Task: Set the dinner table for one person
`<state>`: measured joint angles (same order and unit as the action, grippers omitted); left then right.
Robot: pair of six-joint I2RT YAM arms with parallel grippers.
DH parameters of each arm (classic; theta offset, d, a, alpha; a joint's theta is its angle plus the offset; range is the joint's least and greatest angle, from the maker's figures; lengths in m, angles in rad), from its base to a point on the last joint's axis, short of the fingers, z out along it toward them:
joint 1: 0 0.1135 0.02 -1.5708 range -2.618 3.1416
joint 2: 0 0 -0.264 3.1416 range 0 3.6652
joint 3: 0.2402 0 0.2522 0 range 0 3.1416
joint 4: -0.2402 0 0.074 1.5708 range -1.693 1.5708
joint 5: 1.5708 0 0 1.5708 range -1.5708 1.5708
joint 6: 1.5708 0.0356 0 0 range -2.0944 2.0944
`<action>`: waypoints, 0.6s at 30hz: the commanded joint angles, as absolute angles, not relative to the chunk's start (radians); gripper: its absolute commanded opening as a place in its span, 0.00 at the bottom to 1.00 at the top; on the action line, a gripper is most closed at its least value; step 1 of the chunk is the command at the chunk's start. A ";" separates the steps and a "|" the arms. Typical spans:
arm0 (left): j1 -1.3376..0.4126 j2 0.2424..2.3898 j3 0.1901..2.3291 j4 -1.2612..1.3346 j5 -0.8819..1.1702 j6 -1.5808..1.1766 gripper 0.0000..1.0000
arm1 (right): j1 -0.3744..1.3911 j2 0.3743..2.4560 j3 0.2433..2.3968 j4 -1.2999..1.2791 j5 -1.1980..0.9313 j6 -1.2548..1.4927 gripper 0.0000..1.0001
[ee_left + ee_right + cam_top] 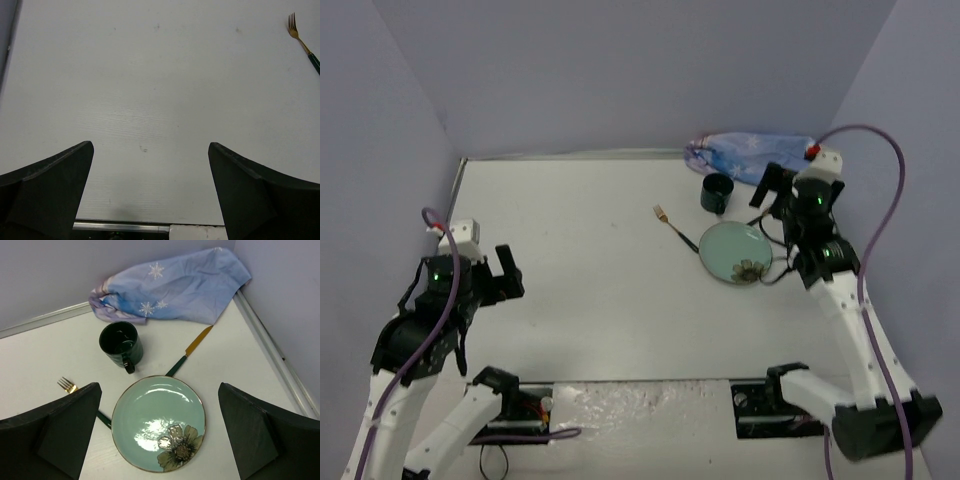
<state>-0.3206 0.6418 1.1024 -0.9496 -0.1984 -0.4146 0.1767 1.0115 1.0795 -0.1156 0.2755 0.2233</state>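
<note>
The white dinner table (590, 250) fills the top view. A pale green plate (736, 252) with a flower print lies at the right; it also shows in the right wrist view (155, 415). A dark green mug (717, 193) (120, 342) stands behind it. A gold fork (672, 226) (67, 385) (302, 42) lies left of the plate, its handle under the rim. A gold knife (192, 350) lies behind the plate. My right gripper (160, 432) is open, above the plate. My left gripper (150, 195) is open and empty over bare table at the left.
A crumpled blue snowflake cloth (745, 152) (170, 285) lies in the far right corner against the wall. Purple walls close in the table on three sides. The metal rim (272, 360) runs along the right edge.
</note>
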 commanded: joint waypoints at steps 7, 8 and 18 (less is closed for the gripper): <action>-0.325 0.702 1.070 -0.816 -0.131 -0.434 0.97 | 0.061 1.575 1.343 0.140 0.290 0.203 1.00; -0.325 0.701 1.066 -0.815 -0.133 -0.433 0.97 | 0.045 1.626 1.371 0.149 0.267 0.183 1.00; -0.325 0.685 0.986 -0.748 -0.153 -0.480 0.97 | -0.058 2.001 1.583 0.244 -0.010 -0.060 1.00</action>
<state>-0.3206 0.6807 1.0056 -0.8520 -0.1392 -0.4439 -0.0352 1.9434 1.5089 0.1083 0.1230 0.0942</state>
